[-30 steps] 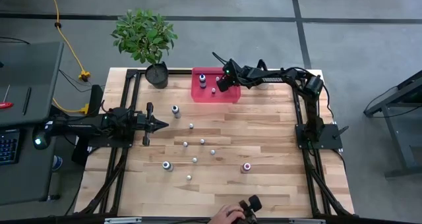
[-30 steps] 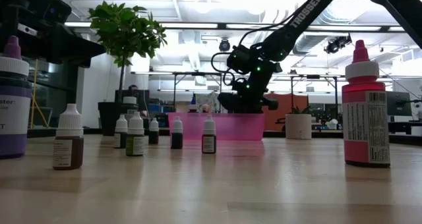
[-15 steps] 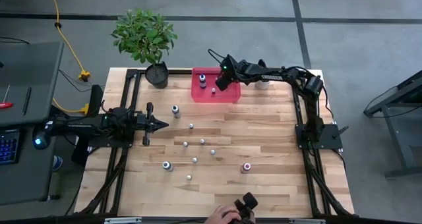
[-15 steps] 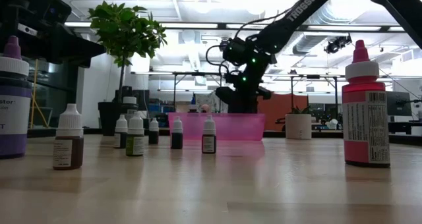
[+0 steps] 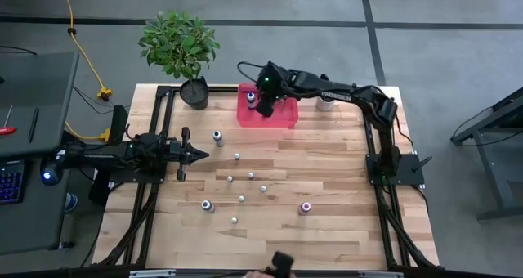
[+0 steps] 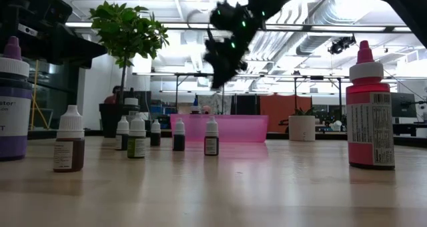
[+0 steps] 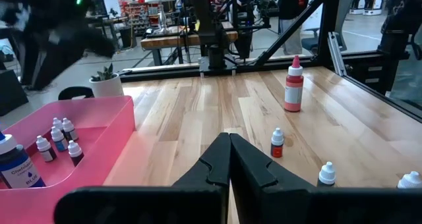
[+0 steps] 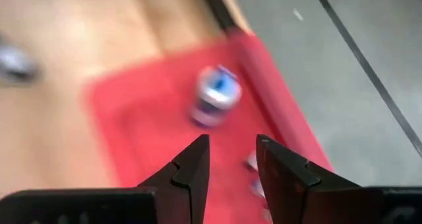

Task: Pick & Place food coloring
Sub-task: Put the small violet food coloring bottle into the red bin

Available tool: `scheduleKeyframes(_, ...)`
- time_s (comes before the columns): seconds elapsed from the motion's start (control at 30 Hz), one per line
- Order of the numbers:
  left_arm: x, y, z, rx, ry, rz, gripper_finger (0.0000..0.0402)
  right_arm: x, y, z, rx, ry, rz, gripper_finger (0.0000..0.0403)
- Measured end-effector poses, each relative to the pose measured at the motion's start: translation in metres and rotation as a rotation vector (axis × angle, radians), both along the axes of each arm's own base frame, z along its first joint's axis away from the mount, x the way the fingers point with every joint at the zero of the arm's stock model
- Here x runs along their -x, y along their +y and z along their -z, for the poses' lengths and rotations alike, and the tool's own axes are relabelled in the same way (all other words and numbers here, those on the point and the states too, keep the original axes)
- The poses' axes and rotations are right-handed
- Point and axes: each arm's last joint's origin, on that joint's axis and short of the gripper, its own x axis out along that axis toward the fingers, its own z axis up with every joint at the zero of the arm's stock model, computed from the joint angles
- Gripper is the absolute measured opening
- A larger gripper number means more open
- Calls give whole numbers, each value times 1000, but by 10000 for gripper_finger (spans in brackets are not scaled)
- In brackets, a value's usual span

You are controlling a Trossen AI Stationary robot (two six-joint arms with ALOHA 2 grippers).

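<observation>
The right end effector hung above the pink tray at the far edge of the wooden surface. Its own wrist view showed its fingers parted by a narrow gap with nothing between them. In the low view the arm's outline was smeared and its fingertips were hard to make out.

Inside the tray stood a larger blue-bodied bottle, blurred in the right wrist view and cut off at the picture's edge in the left wrist view. Several tiny bottles stood beside it; their colours could not be told apart.

More food coloring bottles were scattered over the middle of the surface, well apart from one another. Among them were a larger one with a pink cap and a purple one, the latter partly cut off at the low view's edge.

The left end effector waited at the left side of the surface, its fingers pressed together and holding nothing. A potted plant stood at the far left corner, and a small white pot sat just beyond the tray, half hidden by the right arm. A dark shape at the near edge in the high view was cut off and could not be identified.
</observation>
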Motion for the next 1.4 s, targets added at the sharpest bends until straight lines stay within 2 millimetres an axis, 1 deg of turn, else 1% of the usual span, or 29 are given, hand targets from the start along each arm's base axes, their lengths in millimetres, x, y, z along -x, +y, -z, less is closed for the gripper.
scheduleKeyframes(0.13,0,0,0,0,0,0,0,-16,22,-24,-11,-79,-202,115)
scheduleKeyframes(0.23,0,0,0,0,0,0,0,-23,36,-36,-38,-134,-353,115)
scheduleKeyframes(0.37,0,0,0,0,0,0,0,-29,56,-38,-77,-167,-577,115)
scheduleKeyframes(0.47,0,0,0,0,0,0,0,-32,70,-34,-127,-191,-722,115)
scheduleKeyframes(0.57,0,0,0,0,0,0,0,-32,79,-19,-167,-175,-765,115)
scheduleKeyframes(0.8,0,0,0,0,0,0,0,-25,91,38,-238,-112,-760,115)
scheduleKeyframes(0.97,0,0,0,0,0,0,0,-20,105,75,-213,-100,-730,115)
scheduleKeyframes(1.03,0,0,0,0,0,0,0,-20,109,86,-178,-119,-706,115)
scheduleKeyframes(1.1,0,0,0,0,0,0,0,-19,113,94,-125,-140,-689,115)
scheduleKeyframes(1.2,0,0,0,0,0,0,0,-19,118,100,-49,-145,-640,115)
scheduleKeyframes(1.4,0,0,0,0,0,0,0,-20,124,107,-63,-170,-590,115)
